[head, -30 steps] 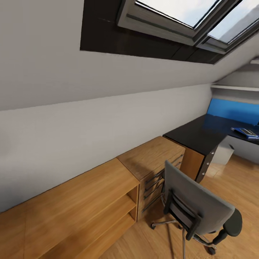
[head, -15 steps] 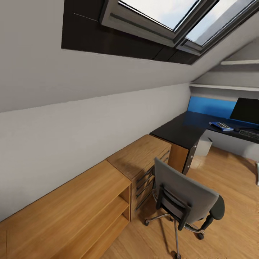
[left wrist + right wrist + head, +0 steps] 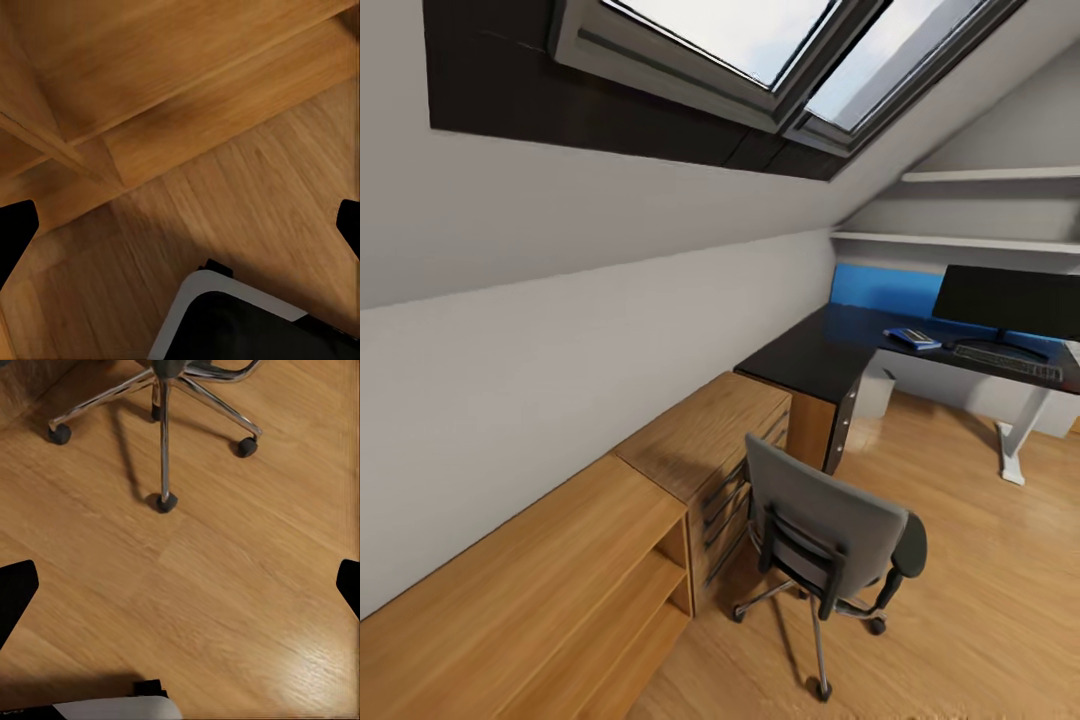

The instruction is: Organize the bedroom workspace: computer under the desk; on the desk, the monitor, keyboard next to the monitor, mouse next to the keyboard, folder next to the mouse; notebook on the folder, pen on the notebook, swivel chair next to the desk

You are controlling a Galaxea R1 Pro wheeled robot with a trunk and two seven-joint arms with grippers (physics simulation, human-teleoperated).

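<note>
- Showing the near field first: both wrist views look down on a light wooden plank floor (image 3: 225,585). The left gripper (image 3: 180,221) has its black fingertips (image 3: 15,232) at opposite edges of the picture, jaws spread wide with nothing between them; under it lie floor and the base of a low light wooden open shelf unit (image 3: 530,590).
- The right gripper (image 3: 180,585) is likewise spread wide and holds nothing, its dark fingertips (image 3: 15,592) at the picture's edges. Beyond its jaws, well apart from them, stands the chrome five-star wheeled base of the grey padded swivel chair with black armrests (image 3: 830,525); no part of the chair lies between the fingers.
- In the head view the swivel chair stands on the floor with its backrest toward the camera, just beside a light wooden drawer cabinet (image 3: 710,440) that adjoins the shelf unit along the grey wall.
- Past the cabinet begins the long black L-shaped desk (image 3: 810,355), its drawers with round silver knobs facing the room.
- Under the desk's corner stands the boxy light grey-white computer tower (image 3: 875,392).
- On the far desk wing lies the bright blue flat folder (image 3: 912,340) with a small grey notebook on top; a pen cannot be made out.
- Further right along that wing lie the small black mouse (image 3: 949,345) and the flat dark keyboard (image 3: 1010,362); behind them stands the wide black monitor (image 3: 1005,300).
- Slanted roof windows (image 3: 760,40) sit overhead.
</note>
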